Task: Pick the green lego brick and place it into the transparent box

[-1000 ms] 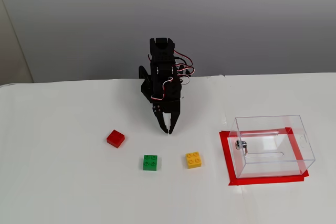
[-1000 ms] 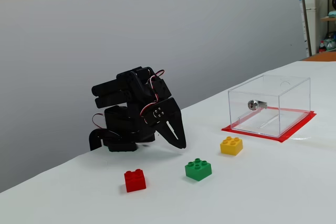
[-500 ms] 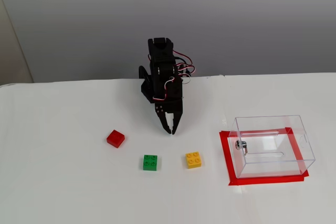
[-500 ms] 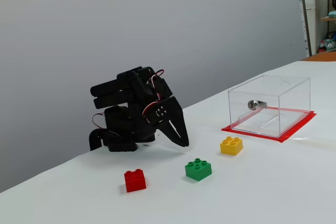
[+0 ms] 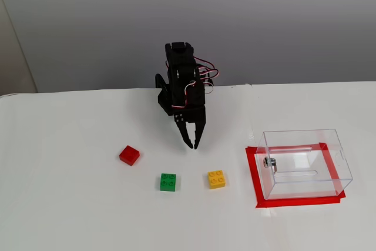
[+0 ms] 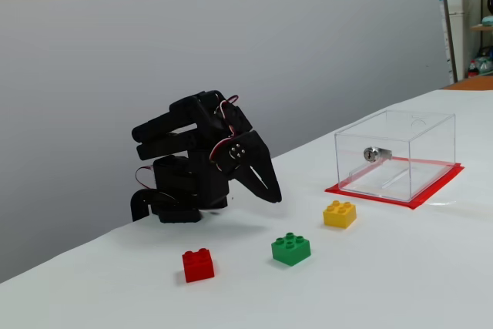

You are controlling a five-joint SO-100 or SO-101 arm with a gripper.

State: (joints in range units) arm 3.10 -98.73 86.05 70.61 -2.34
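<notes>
Right, my gripper (image 5: pixel 192 144) hangs above the table, fingers nearly together, holding nothing; the green lego brick (image 5: pixel 168 182) lies ahead of it, between red brick (image 5: pixel 129 155) and yellow brick (image 5: pixel 216 179); the transparent box (image 5: pixel 305 163) stands empty.

We found three bricks lying in a loose row on the table (image 5: pixel 70 204), well apart from one another. In the fixed view from above, the left brick (image 5: pixel 129 155) lay farthest left and a little further back, the lego brick (image 5: pixel 168 181) in the middle, the third brick (image 5: pixel 216 178) to its right. The gripper (image 5: pixel 193 144) hung behind the row — between the middle and right bricks, touching none. The transparent box (image 5: pixel 305 163) stood far right on a taped patch (image 5: pixel 252 174), empty of bricks.
</notes>
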